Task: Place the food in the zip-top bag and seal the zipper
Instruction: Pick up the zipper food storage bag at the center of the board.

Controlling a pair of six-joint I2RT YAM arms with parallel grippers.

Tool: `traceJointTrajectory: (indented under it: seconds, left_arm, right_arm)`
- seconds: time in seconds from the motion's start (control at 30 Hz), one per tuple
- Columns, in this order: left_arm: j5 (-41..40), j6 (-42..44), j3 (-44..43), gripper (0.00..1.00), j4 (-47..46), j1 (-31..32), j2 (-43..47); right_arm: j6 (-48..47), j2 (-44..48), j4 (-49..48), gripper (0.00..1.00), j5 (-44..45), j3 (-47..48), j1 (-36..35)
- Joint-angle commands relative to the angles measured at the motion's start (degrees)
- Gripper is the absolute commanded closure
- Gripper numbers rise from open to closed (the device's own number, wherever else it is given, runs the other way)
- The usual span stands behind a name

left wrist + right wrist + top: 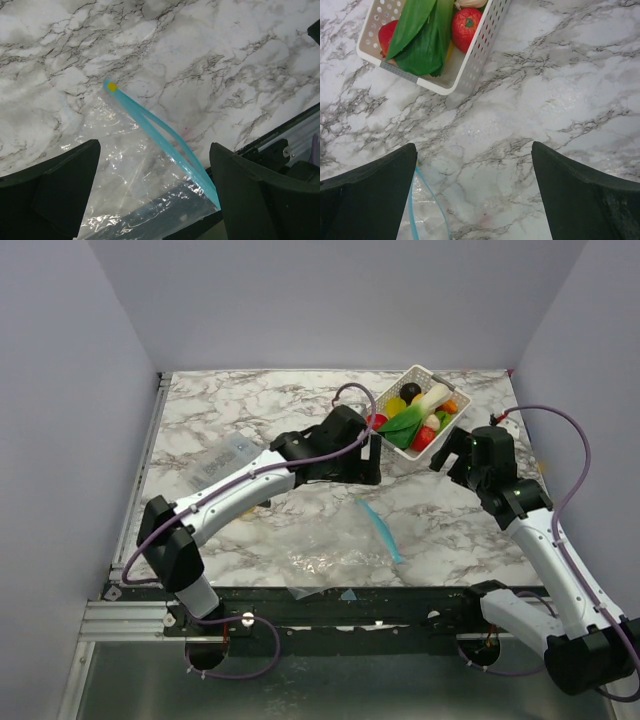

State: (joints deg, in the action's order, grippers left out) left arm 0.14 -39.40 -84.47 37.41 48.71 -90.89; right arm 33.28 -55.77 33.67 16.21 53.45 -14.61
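Step in hand: the very start, by my reading. All the food sits in the white basket and none is in the zip-top bag.
Food: at about 1 o'clock from the middle of the marble table. A red fruit and a green leafy piece lie at the basket's near corner.
Bag: flat on the table at about 6 o'clock, near the front edge and well apart from the basket.
Zipper: along the bag's right edge, its two strips slightly parted in the left wrist view.
Left gripper: fingers spread wide with nothing between them, above the bag's mouth.
Right gripper: likewise spread and empty, just beside the basket at its 6 o'clock.
Next move: I'd expect the left arm to reach toward 1 o'clock into the basket for the near red fruit. The limp bag mouth will want holding open.
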Motion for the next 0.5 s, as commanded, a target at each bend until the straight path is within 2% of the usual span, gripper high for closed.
traceJointTrajectory:
  seconds: [0.0,0.17,0.4,0.47]
  left_arm:
    - [-11.12,-5.01,-9.2,0.1,11.02,4.96,-8.13]
    - [-13.41,-5.68,-16.4,0.14,16.06,8.05,-16.21]
    - [-14.97,-5.84,-19.89,0.21,18.01,11.16,-22.46]
    - [-14.66,-5.6,-20.53,0.27,18.3,11.68,-23.93]
  right_arm:
    - [1.04,2.45,3.05,0.0,2.09,-1.12,0.11]
    - [1.53,4.33,4.18,0.0,4.28,-2.46,0.08]
    - [2.02,6.2,5.1,0.0,5.93,-3.11,0.06]
    - [2.06,6.77,4.89,0.0,6.03,-3.45,0.09]
